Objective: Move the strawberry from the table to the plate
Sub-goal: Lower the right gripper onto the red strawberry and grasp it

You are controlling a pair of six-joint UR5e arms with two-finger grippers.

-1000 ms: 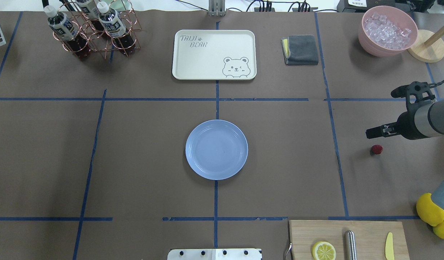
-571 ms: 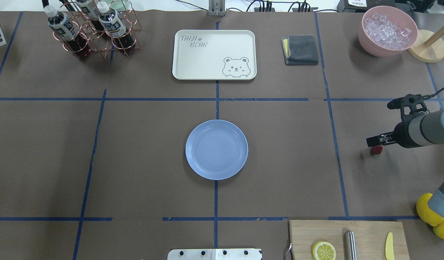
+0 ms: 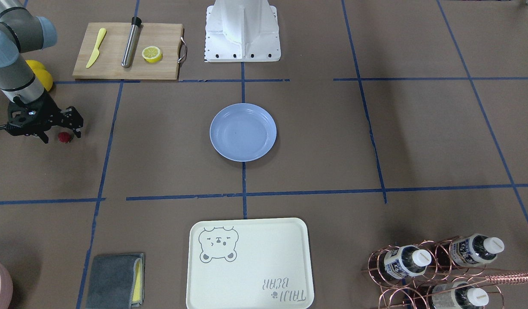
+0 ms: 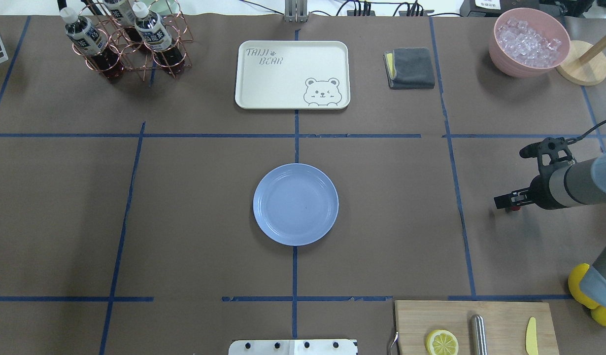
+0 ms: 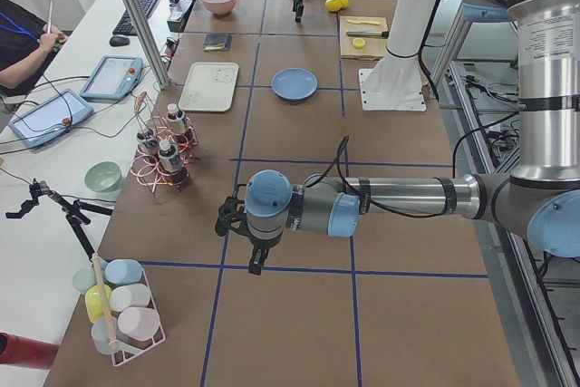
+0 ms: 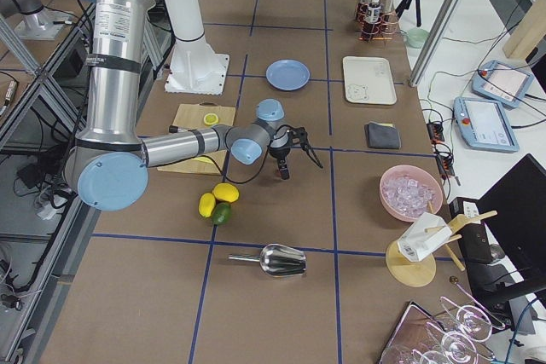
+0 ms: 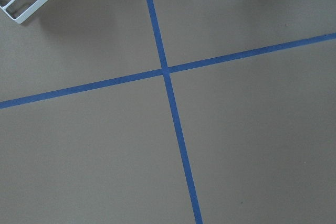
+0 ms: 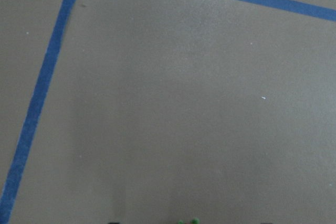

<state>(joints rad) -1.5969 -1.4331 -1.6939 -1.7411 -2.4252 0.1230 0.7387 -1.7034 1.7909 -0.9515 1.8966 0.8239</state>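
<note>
Brown paper covers the table (image 4: 185, 207), marked into a grid with blue tape (image 4: 295, 135). On the robot's right side, the right gripper (image 3: 62, 137) points down with its 2 fingers spread apart. 1 small red strawberry (image 3: 65, 137) sits on the table between them; whether either finger touches it is unclear. From overhead, the gripper's body covers most of the berry.

1 light blue plate (image 4: 295, 204) lies at the table's centre, well apart from the berry. Brown table surface crossed by 1 line of that tape lies between them.

Near the berry, at the robot's edge, are 2 yellow lemons (image 4: 583, 287). Beside them is 1 wooden cutting board (image 4: 505, 315) carrying 1 lemon half (image 4: 441, 342), 1 metal rod (image 4: 478, 334) and 1 yellow knife (image 4: 530, 335).

Along the far edge stand 1 pink bowl (image 4: 502, 61) of ice (image 4: 529, 39), 1 folded grey cloth (image 4: 410, 68), 1 cream tray (image 4: 292, 74) with a bear drawing, and 1 copper wire rack (image 4: 130, 54) holding 3 bottles (image 4: 152, 29).

The left gripper (image 5: 255, 260) shows only in the left side view, hanging above the table near a tape crossing. Whether it is wide or narrow cannot be told.
</note>
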